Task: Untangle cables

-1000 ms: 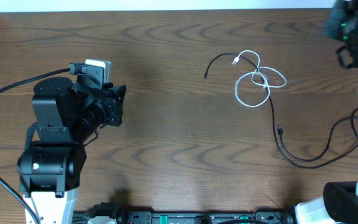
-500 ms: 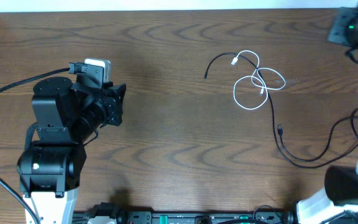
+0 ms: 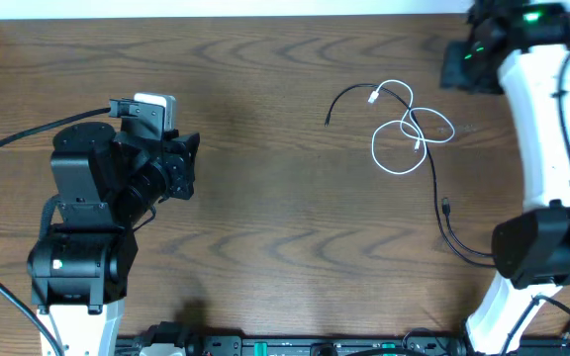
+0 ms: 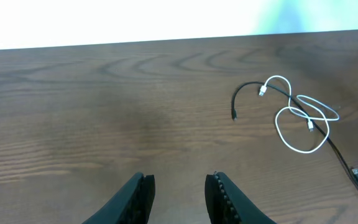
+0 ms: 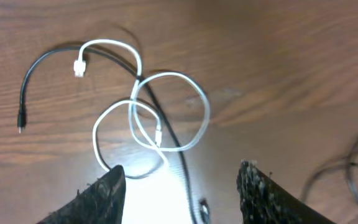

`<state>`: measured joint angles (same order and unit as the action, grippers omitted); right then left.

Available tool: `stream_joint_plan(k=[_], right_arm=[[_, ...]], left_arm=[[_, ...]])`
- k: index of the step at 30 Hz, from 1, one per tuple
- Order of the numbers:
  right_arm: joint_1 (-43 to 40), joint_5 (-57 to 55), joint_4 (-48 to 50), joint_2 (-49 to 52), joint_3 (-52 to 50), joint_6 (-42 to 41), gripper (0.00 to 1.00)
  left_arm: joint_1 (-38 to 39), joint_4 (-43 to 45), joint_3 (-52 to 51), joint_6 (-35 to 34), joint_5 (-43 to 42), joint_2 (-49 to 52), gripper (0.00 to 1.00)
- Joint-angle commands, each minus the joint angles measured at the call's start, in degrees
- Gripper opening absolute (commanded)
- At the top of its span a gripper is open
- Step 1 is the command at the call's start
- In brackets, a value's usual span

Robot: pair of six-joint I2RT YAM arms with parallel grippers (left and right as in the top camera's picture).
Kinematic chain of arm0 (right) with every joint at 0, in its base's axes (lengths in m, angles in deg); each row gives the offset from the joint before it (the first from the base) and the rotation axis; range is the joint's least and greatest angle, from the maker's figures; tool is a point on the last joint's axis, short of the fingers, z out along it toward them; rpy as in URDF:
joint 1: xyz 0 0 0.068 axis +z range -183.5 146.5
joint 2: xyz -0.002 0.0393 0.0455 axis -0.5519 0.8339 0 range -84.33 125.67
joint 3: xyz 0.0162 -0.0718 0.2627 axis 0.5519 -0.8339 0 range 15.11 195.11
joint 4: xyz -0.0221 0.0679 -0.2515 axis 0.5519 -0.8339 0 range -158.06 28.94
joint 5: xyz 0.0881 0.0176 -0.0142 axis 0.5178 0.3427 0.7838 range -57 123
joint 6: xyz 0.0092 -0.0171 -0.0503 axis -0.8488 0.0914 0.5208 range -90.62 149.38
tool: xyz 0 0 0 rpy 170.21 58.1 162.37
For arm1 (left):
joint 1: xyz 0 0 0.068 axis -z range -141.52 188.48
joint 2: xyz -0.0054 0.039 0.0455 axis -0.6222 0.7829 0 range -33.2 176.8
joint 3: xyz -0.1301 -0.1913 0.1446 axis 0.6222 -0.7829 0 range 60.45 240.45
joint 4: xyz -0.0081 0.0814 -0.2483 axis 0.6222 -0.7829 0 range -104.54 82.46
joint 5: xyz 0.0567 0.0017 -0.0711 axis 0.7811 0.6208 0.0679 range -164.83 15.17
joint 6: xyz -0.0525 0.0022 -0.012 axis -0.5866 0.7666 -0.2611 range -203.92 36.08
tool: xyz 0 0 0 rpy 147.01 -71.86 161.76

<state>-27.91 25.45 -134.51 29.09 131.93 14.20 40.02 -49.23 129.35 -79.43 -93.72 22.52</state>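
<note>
White thin cable [image 5: 112, 42] lies looped across long thin black cable [image 3: 439, 190] on brown wooden table [image 3: 285, 198]. Left gripper [image 4: 179, 177] and right gripper [image 5: 180, 168]: both spread, holding nothing.

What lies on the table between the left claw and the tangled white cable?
The end of the black cable lies there. In the left wrist view, it shows on the wooden table between the left claw and the white cable.

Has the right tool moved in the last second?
Yes. Seen from overhead, the right tool has swung left from the top-right corner, closer to the white cable, which lies where it did.
</note>
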Motion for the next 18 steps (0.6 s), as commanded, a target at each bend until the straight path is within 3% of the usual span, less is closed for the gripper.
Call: stream_joint_plan(k=[1,7,13,18], right_arm=[[2.5,-1.7,3.1,0.6,-6.8,-4.1,0.54],[5.4,-2.0,12.7,0.6,-20.4,-7.5,0.53],[7.4,-5.7,15.2,0.6,-24.1,-11.1,0.55],[7.0,-9.9,16.4,0.6,-27.1,-14.2,0.55]], left_arm=[[-0.2,0.4,-0.5,0.0,2.5,-0.4,0.33],[-0.2,2.6,-3.0,0.3,2.4,-0.4,0.33],[-0.2,6.3,-7.4,5.8,-9.2,-0.3,0.33],[-0.2,6.7,-8.7,5.8,-9.5,-0.3,0.33]])
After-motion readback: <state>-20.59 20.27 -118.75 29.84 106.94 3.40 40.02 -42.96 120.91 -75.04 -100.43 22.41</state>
